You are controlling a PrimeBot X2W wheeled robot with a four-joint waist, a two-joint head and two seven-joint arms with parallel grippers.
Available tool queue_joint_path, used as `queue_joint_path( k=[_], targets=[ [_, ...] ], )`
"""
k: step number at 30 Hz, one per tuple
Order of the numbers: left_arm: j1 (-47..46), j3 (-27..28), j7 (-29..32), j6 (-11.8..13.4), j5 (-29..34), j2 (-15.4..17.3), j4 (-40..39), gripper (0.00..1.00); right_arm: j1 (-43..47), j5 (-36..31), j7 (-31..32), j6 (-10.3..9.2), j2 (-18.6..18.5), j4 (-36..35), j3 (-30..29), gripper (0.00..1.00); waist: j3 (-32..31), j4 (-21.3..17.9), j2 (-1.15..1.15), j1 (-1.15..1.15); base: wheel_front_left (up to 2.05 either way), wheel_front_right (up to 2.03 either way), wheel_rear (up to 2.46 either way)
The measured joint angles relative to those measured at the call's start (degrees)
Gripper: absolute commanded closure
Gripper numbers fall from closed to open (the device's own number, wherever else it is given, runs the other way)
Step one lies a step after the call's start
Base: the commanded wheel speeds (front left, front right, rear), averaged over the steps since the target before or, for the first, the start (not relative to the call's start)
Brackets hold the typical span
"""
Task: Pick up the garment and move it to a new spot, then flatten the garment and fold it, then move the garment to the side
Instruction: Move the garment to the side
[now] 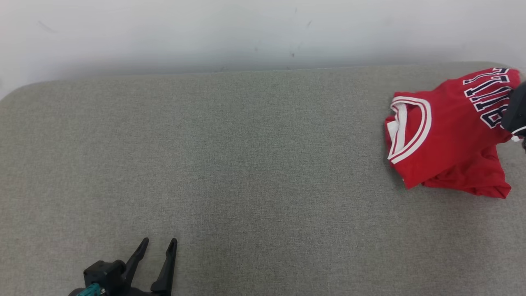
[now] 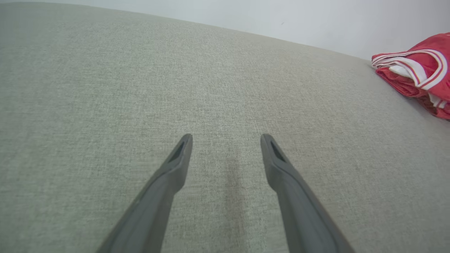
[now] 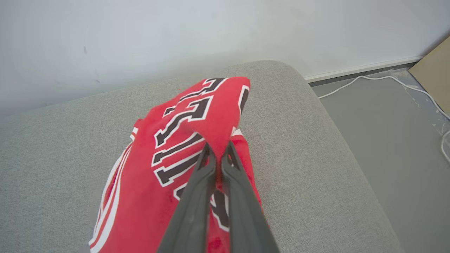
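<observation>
One wrist view shows right end effector (image 3: 218, 149) pinching garment (image 3: 140, 196); left end effector (image 2: 226, 137) spread, empty.

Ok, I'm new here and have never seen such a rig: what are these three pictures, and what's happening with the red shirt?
It is a two-armed robot. One picture looks down from its head; the other two come from wrist cameras, looking along that arm's dark fingers. A red jersey lies in a loose pile at the right end of a grey fabric surface. The right gripper is shut, pinching the jersey's cloth. The left gripper is open, holding nothing.
</observation>
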Motion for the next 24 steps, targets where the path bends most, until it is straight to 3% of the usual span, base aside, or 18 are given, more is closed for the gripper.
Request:
queue_joint_path(
  k=[14, 24],
  targets=[
    [-0.48, -0.82, 0.0, -0.76, 0.68, -0.33, -0.09, 0.0, -1.33, -3.07, 0.11, -0.16, -2.7, 0.36, 2.3, 1.0, 1.37, 0.4, 0.0, 0.0, 0.0, 0.0, 0.0],
    [-2.38, -0.82, 0.0, -1.25, 0.85, -0.31, 0.07, 0.0, -1.03, -8.88, 1.68, -2.13, -4.79, 1.71, 7.77, 1.0, 2.79, 3.04, -0.01, 0.0, 0.0, 0.0, 0.0]
  ],
)
